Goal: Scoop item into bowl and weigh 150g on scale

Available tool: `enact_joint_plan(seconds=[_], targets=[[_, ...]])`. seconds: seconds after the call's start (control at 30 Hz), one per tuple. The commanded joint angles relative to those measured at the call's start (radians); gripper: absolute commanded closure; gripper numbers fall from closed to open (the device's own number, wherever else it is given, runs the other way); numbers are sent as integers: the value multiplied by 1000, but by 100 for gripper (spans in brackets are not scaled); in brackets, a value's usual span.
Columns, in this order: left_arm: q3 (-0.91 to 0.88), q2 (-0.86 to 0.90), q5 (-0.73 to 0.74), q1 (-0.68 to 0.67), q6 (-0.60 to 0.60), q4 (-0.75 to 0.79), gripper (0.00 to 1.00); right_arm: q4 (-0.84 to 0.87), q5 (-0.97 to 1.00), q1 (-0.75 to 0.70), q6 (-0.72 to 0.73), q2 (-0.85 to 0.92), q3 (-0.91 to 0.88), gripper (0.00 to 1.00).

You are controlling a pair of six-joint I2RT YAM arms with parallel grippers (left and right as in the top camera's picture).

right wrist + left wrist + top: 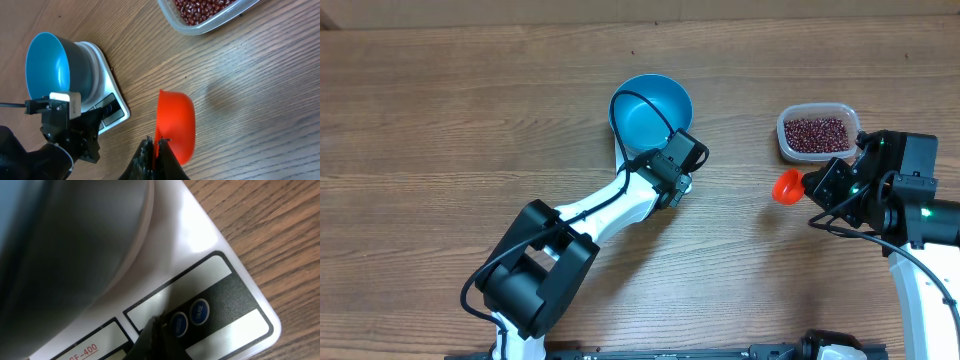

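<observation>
Beans (815, 132): loose, light, rolly, so scoop them, no pinching.
Right gripper (155, 149) clamped on orange scoop (175, 125); left gripper (154, 332) closed, tip at scale (200, 255) buttons; bowl (650, 108) empty.

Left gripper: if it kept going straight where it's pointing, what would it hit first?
Probably the scale, at the round blue button beside the TARE button on its front panel. The shut left gripper sits right by it; contact is unclear.

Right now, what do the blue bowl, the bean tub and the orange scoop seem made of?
Blue bowl: probably plastic, smooth, evenly coloured.
Tub: clear plastic, beans visible through its wall.
Orange scoop: likely plastic, slight sheen.
</observation>
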Motion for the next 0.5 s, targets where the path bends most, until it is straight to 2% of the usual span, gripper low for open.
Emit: enact_joint_plan(seconds=[0.0,0.3,0.47], targets=[[-13,29,-22,1,23,2,96,7,-4,-3,0,-2,25,96],[-12,28,-37,0,23,-17,96,9,-4,-3,0,-2,25,96],[15,-8,-56,-2,22,-93,96,11,-4,-3,0,-2,25,96]])
